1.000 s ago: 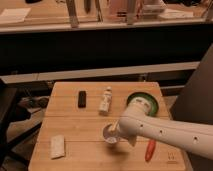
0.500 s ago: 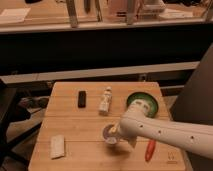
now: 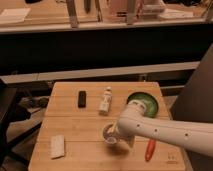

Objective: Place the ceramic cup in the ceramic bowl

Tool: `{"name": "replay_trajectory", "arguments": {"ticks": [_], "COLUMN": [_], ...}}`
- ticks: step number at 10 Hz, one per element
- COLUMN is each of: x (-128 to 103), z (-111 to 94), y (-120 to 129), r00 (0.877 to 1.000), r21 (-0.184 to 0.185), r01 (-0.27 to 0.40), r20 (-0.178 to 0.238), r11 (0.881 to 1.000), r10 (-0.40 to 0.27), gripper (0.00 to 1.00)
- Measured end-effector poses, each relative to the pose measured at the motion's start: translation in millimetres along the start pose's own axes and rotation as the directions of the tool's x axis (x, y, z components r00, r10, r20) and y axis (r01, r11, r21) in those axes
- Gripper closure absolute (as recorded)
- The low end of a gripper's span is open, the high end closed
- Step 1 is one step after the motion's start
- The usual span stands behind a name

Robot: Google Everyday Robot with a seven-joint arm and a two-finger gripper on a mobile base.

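The ceramic cup [image 3: 108, 131], small, white and round, stands on the wooden table [image 3: 80, 127] near its front middle. My gripper [image 3: 113, 136] is down at the cup, right over and around it, open, and it hides only the right part of the cup. The white arm runs off to the lower right. The ceramic bowl [image 3: 146, 101], green inside, sits at the table's back right, and the arm covers its near left edge.
A white bottle-shaped figure [image 3: 105, 100] stands just behind the cup. A black block [image 3: 82, 98] lies at the back left, a white pad [image 3: 58, 146] at the front left, and an orange-red stick [image 3: 149, 149] at the front right beside the arm.
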Motion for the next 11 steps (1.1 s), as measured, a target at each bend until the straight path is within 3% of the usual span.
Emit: {"name": "replay_trajectory", "arguments": {"ticks": [3, 5, 8, 11], "x": [-3.8, -1.8, 4.3, 3.3], "z": [6.9, 8.1, 10.9, 10.5], "y": [-6.4, -7.0, 5.0, -7.4], "r00": [1.000, 1.000, 1.000, 1.000], "r21": [0.002, 0.004, 0.004, 0.011], "r01": [0.006, 0.000, -0.001, -0.007], "r20": [0.010, 0.008, 0.012, 0.013], "r11": [1.000, 1.000, 1.000, 1.000], "r10": [-0.006, 0.000, 0.001, 0.007], "gripper": [0.21, 0.33, 0.37, 0.67]}}
